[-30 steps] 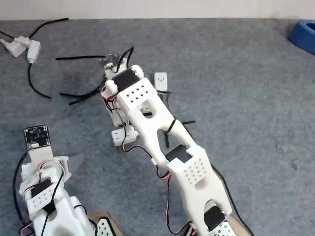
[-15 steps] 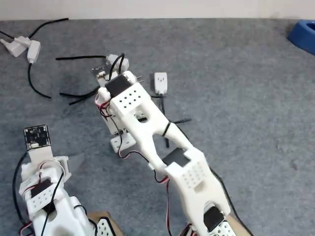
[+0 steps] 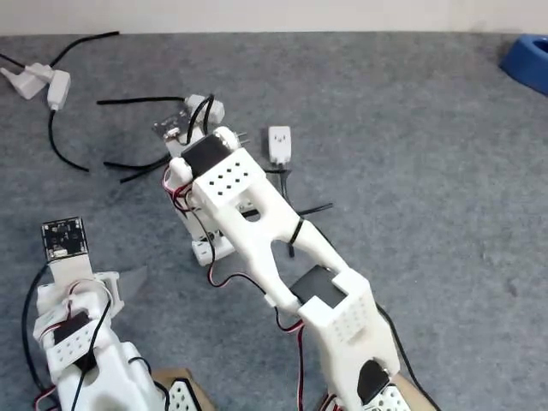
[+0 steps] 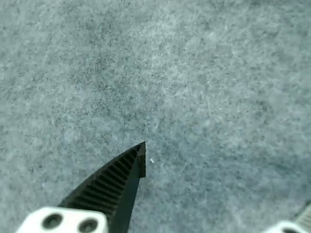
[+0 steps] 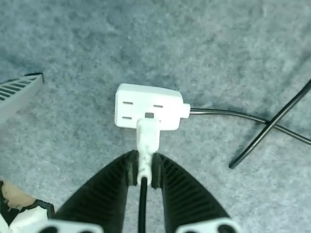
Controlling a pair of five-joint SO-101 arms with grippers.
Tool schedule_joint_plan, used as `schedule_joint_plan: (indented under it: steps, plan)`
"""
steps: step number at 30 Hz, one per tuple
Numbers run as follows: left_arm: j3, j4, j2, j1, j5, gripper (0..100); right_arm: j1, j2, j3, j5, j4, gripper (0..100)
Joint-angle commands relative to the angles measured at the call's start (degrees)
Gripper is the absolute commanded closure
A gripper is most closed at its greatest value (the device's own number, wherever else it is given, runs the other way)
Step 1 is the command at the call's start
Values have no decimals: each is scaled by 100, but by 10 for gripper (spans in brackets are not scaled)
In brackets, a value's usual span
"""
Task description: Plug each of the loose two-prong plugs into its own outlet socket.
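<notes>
R gripper [image 5: 143, 170] is clamped on the white plug [image 5: 147, 136], whose front end meets the face of the white outlet block [image 5: 141, 104] on gray carpet [image 5: 73, 39], w/ L gripper [image 4: 223, 179] spread open, apart from that block.

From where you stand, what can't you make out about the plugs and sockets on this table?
Right wrist view: the plug in the right gripper reaches the socket block, but its body hides the prongs, so its depth is unclear.
High view: the right arm covers most of that block.
High view: the blue object is cut off by the corner.
High view: the white pieces far left are too small to identify.
</notes>
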Motion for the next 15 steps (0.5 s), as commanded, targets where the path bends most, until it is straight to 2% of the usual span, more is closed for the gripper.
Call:
schedule_joint_plan:
  steps: [1, 15]
  plan:
    - [-22, -88, -84, -40, -18, 500, -57, -180, -66, 62, 84, 993]
    - [-22, -79, -84, -57, -18, 500, 110, 136, -66, 158, 75, 993]
